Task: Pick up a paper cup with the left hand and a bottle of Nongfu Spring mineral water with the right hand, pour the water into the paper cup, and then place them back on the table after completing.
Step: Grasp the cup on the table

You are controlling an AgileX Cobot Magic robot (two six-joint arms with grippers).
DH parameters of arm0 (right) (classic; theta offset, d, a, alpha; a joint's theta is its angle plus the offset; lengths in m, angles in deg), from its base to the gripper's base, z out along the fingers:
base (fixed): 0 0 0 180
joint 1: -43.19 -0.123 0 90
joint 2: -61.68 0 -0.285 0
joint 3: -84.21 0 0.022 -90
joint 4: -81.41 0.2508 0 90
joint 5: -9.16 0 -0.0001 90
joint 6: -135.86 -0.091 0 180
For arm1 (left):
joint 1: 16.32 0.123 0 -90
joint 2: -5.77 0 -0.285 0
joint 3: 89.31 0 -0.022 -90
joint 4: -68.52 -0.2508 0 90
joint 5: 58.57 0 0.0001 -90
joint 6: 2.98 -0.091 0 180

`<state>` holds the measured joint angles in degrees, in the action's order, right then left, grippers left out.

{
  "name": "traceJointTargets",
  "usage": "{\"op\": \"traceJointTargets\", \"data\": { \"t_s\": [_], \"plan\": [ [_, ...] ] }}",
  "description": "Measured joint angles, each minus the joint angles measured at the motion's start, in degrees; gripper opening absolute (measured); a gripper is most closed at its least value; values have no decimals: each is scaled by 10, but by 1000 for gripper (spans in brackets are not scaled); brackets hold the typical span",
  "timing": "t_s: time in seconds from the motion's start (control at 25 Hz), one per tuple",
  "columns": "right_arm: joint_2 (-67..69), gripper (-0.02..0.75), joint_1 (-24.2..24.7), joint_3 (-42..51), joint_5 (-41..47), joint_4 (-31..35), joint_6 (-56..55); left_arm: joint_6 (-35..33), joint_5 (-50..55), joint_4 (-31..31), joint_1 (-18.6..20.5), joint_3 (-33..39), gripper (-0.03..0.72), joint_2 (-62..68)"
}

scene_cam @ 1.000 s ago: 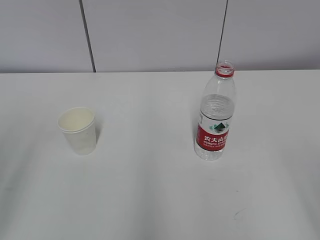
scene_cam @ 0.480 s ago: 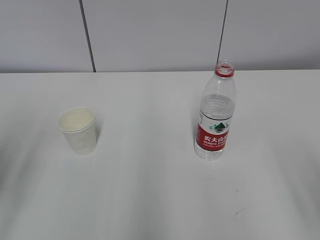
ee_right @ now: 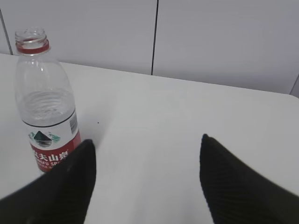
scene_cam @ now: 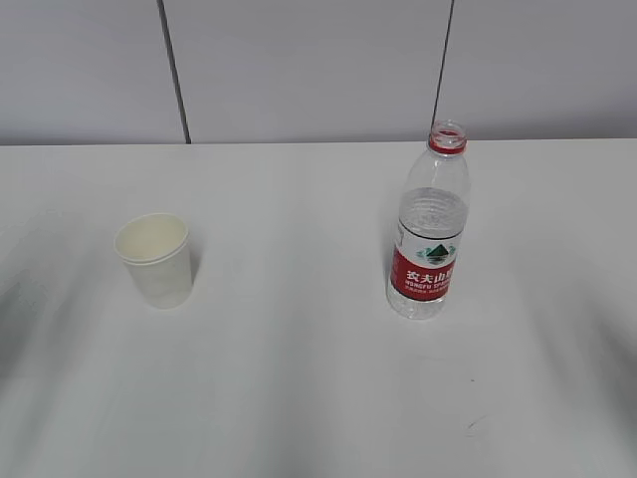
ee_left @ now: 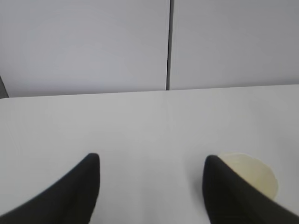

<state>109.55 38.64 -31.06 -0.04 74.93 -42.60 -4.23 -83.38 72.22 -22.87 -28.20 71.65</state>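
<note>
Two things stand upright on the white table (scene_cam: 318, 398): a paper cup (scene_cam: 155, 259) and a bottle (scene_cam: 430, 231) of Nongfu Spring mineral water, well apart from each other. Taking the bottle as the landmark, the cup sits far to its left in the exterior view and at about the same distance from the camera. The bottle has no cap, a red ring around its neck and a red label low on its body; the water (scene_cam: 432, 214) fills it to roughly the shoulder. The cup looks empty, though its pale inside makes that hard to be sure of.

Neither arm shows in the exterior view. In the left wrist view the left hand (ee_left: 152, 179) has its jaws spread wide with nothing between them, and the cup peeks out beside the right-side finger. In the right wrist view the right hand (ee_right: 147, 161) is likewise spread and empty, with the bottle standing beyond its left-side finger, untouched.
</note>
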Motion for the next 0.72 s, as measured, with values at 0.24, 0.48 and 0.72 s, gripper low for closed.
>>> {"op": "traceJointTargets", "data": {
  "t_s": [0.24, 0.48, 0.72],
  "plan": [
    [154, 514, 0, 0, -125, -9, -26, 0, -63, 0, 0, 0, 435, 82],
    [266, 514, 0, 0, -248, -108, -29, 0, -147, -14, -28, -1, 435, 166],
    [314, 514, 0, 0, -296, -131, -29, 0, -191, -71, -54, -1, 433, 248]
  ]
}}
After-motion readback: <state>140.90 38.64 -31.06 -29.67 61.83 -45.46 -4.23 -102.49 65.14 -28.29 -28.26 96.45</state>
